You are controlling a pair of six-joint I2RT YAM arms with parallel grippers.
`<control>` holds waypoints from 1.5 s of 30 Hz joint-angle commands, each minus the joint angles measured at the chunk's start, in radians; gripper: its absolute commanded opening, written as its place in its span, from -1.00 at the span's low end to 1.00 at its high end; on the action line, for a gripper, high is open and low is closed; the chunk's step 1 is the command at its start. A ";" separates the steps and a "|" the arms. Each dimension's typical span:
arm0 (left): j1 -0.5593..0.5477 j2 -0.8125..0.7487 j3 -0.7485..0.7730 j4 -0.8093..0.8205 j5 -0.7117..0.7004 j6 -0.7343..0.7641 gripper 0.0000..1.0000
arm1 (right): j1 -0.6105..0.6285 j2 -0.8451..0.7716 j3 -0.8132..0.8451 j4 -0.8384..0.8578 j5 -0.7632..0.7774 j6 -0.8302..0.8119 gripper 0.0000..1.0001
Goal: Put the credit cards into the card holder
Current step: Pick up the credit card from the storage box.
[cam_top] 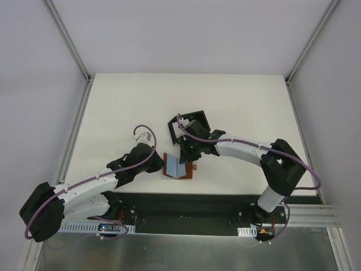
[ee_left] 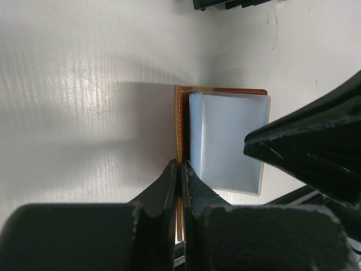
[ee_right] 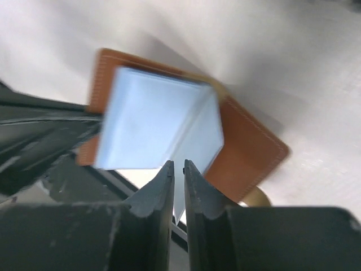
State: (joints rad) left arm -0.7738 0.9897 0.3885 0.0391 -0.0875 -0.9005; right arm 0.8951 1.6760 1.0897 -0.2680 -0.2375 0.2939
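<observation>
Your left fingers (ee_left: 167, 186) clamp the wallet (ee_right: 248, 152) edge, steadying it near the counter's (cam_top: 130, 101) near edge. Your right fingers (ee_right: 162, 189) are nearly shut at a pale page of the wallet.

Pale blue-white wallet pages (ee_left: 228, 141); tan leather wallet (ee_right: 248, 152) — light stitching along its edge; black box; white table (cam_top: 124, 107).

No lettering can be read on the credit cards (ee_left: 228, 141), brown leather wallet (ee_right: 248, 147) or black box (cam_top: 192, 119); the left arm's white tag (cam_top: 145, 135) is too small to read.
</observation>
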 commanded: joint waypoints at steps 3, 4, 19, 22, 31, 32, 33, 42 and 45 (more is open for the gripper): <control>-0.012 -0.020 0.009 -0.011 -0.020 0.011 -1.00 | -0.062 -0.036 -0.056 -0.039 0.037 -0.021 -0.71; -0.012 -0.019 0.007 -0.013 -0.021 0.009 -1.00 | -0.065 -0.039 -0.056 -0.028 0.018 -0.025 -0.70; -0.012 -0.034 0.027 -0.015 -0.015 0.011 -1.00 | -0.186 -0.127 0.134 0.013 -0.010 -0.093 0.22; -0.012 -0.036 0.026 -0.016 -0.014 0.012 -1.00 | -0.228 -0.082 0.206 -0.032 0.007 -0.142 0.33; -0.012 -0.029 0.030 -0.016 -0.011 0.015 -1.00 | -0.311 0.123 0.389 -0.071 -0.016 -0.207 0.44; -0.012 -0.028 0.030 -0.016 -0.011 0.014 -1.00 | -0.320 0.151 0.407 -0.070 -0.028 -0.205 0.46; -0.012 -0.029 0.030 -0.016 -0.012 0.014 -1.00 | -0.326 0.183 0.421 -0.069 -0.039 -0.206 0.47; -0.012 -0.017 0.038 -0.016 -0.011 0.021 -1.00 | -0.372 0.306 0.475 -0.014 -0.129 -0.182 0.57; -0.012 -0.011 0.038 -0.016 -0.011 0.023 -1.00 | -0.377 0.324 0.477 -0.005 -0.144 -0.170 0.58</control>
State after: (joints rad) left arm -0.7738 0.9733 0.3901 0.0204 -0.0879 -0.8993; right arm 0.5240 1.9896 1.5162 -0.3038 -0.3229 0.1146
